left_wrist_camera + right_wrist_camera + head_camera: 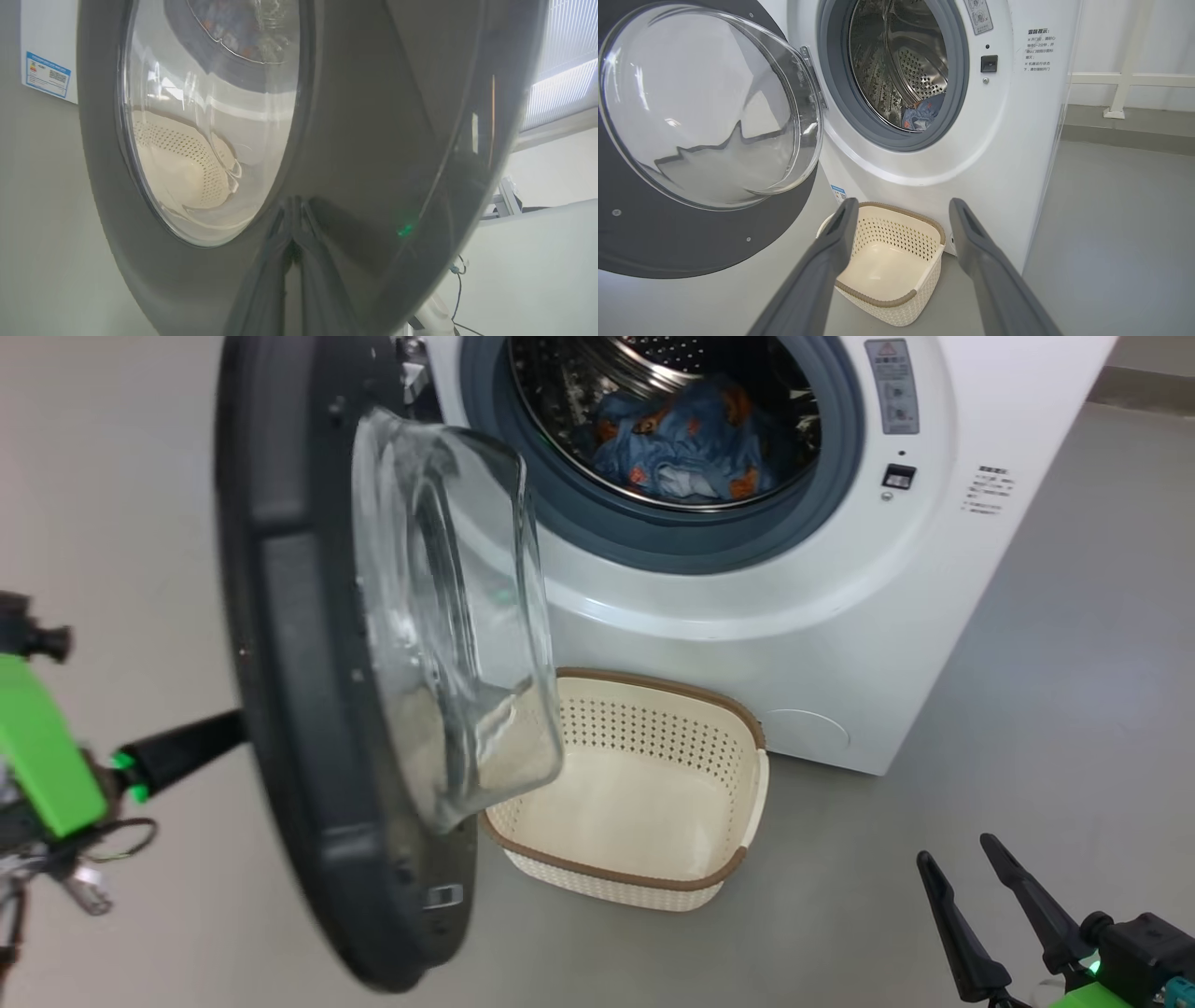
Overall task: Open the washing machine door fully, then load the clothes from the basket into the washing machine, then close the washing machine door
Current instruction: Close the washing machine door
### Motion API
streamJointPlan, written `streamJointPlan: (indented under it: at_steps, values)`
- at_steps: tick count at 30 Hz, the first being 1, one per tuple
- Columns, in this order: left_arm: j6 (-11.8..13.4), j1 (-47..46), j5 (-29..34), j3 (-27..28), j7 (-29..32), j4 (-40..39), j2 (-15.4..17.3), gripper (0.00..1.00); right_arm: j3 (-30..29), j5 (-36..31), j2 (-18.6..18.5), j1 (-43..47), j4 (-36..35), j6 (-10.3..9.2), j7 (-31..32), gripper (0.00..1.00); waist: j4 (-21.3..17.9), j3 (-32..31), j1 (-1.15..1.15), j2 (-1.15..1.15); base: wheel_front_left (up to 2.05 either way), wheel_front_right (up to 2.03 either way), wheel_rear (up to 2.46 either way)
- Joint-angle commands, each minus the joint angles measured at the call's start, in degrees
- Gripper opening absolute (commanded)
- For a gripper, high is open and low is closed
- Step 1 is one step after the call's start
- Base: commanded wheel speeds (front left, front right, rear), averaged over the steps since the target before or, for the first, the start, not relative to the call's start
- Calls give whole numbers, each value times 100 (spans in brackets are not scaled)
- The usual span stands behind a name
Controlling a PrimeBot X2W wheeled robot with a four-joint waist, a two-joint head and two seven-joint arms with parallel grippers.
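The washing machine [747,644] stands with its door [289,616] swung out to the left, edge-on to my head view. The light-blue clothes [681,443] lie inside the steel drum. On the floor before the machine the cream basket [653,737] holds nothing. My left gripper [219,733] is shut, and its tips reach behind the door's outer face. In the left wrist view the left gripper [294,261] meets the glossy door [373,116]. My right gripper [971,887] hangs open at lower right. In the right wrist view the right gripper [902,205] frames the basket [896,233].
Grey floor [1074,709] lies open to the right of the machine. A blue label sticker [46,74] is on the machine's side. A white rail [1125,79] runs along the wall behind. The door's glass bowl [448,616] overhangs the basket's left end.
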Motion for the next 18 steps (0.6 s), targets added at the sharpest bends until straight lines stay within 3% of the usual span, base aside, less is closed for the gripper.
streamJointPlan:
  at_steps: [1,18]
  values:
    - [-45,-220,-139,164,55,-270,100,0,50,-49,-72,-89,-145,9,-27,100,-111,16,0,0,0,0,0]
    - [-45,-1202,448,-558,-827,-179,-901,0,-123,-58,64,-349,-219,9,-27,100,-1105,422,0,0,0,0,0]
